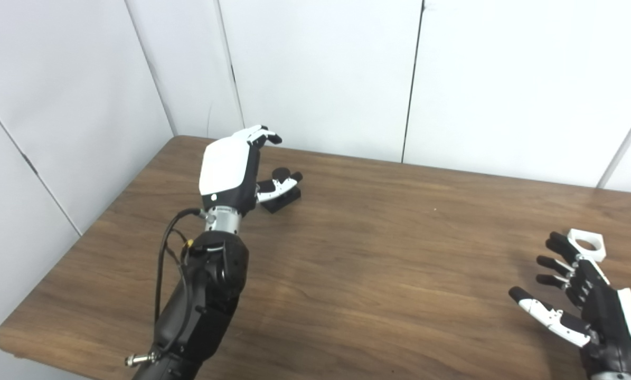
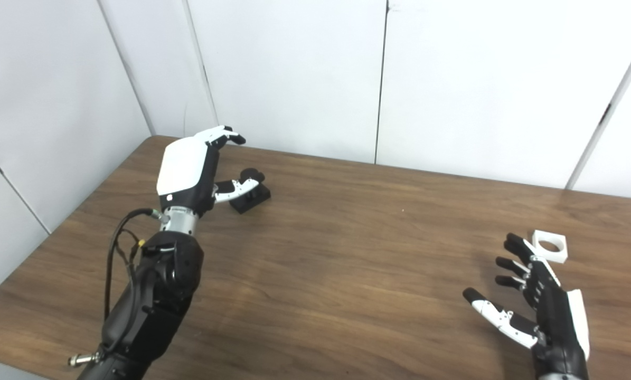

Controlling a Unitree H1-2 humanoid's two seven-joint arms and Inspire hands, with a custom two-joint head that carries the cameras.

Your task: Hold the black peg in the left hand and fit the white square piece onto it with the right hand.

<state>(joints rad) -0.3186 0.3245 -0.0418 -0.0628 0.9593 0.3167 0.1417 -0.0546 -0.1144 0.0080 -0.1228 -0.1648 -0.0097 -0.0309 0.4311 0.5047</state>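
Nearest, at the front right corner of the desk (image 1: 378,274), the right hand (image 1: 584,301) hovers just above the wood with its palm turned inward, fingers (image 1: 558,262) spread and thumb stretched out toward the desk's middle; it holds nothing. Just beyond its fingertips, close to the right edge, the white square piece (image 2: 550,245) lies flat on the desk, its round hole facing up; the fingertips overlap its near side in both views, and whether they touch it cannot be told. The left arm (image 1: 204,301) comes up from the front left corner, a black cable looping beside its wrist. Farther back, toward the rear left corner, the left hand (image 1: 231,171) is raised with its white back toward the cameras, fingers curled forward but apart and thumb reaching out to the right. The black peg (image 2: 250,194) stands on its block base on the desk just beside that thumb, which crosses in front of it; the hand is not closed around it, and contact cannot be judged.
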